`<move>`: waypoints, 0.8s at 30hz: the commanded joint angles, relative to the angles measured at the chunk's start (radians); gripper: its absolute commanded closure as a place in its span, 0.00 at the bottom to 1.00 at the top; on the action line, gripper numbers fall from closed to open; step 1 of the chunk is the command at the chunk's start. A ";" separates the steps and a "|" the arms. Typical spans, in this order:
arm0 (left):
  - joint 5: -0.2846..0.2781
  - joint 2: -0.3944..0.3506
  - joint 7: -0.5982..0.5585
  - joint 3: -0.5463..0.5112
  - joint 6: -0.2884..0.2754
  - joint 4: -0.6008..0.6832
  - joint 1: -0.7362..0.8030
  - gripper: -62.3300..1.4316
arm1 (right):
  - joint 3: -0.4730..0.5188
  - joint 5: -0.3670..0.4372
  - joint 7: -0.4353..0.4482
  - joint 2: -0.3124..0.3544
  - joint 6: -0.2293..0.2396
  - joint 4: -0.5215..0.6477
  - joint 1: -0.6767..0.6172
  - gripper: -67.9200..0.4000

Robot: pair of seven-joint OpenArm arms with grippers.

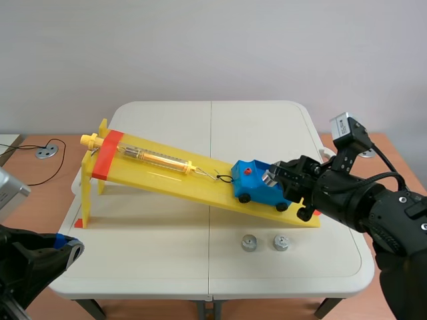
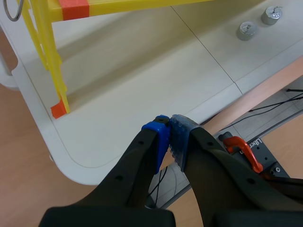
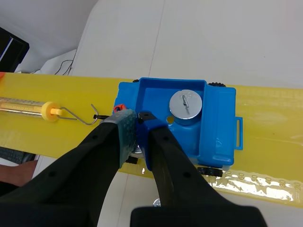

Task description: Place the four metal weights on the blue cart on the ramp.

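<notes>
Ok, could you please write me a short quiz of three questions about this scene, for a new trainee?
1. How many round silver metal weights lie on the white table?
2. True or false: the left gripper is open.
3. Where does the blue plastic cart stand? A) on the yellow ramp B) on the table C) in the left gripper

Key: 1. Two. 2. False: it is shut on nothing. 3. A.

Bare worktop (image 1: 167, 260) lay before the ramp (image 1: 167, 175) but for two weights (image 1: 249, 243) (image 1: 281, 243); the right tool (image 3: 136, 120), gripping a weight (image 3: 138, 150), overhung the cart (image 1: 257, 188).
</notes>
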 commanded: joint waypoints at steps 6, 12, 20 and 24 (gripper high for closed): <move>-0.081 0.005 -0.090 -0.012 -0.021 0.071 -0.023 0.91 | 0.005 0.087 0.172 0.016 0.059 0.104 0.090 0.98; -0.081 0.005 -0.089 -0.012 -0.021 0.071 -0.022 0.91 | 0.005 0.099 0.153 0.016 0.060 0.062 0.134 0.98; -0.081 0.005 -0.089 -0.012 -0.021 0.071 -0.022 0.91 | 0.005 0.109 0.159 0.016 0.058 0.015 0.153 0.98; -0.081 0.005 -0.089 -0.012 -0.021 0.071 -0.022 0.91 | 0.005 0.108 0.160 0.016 0.037 -0.014 0.159 0.98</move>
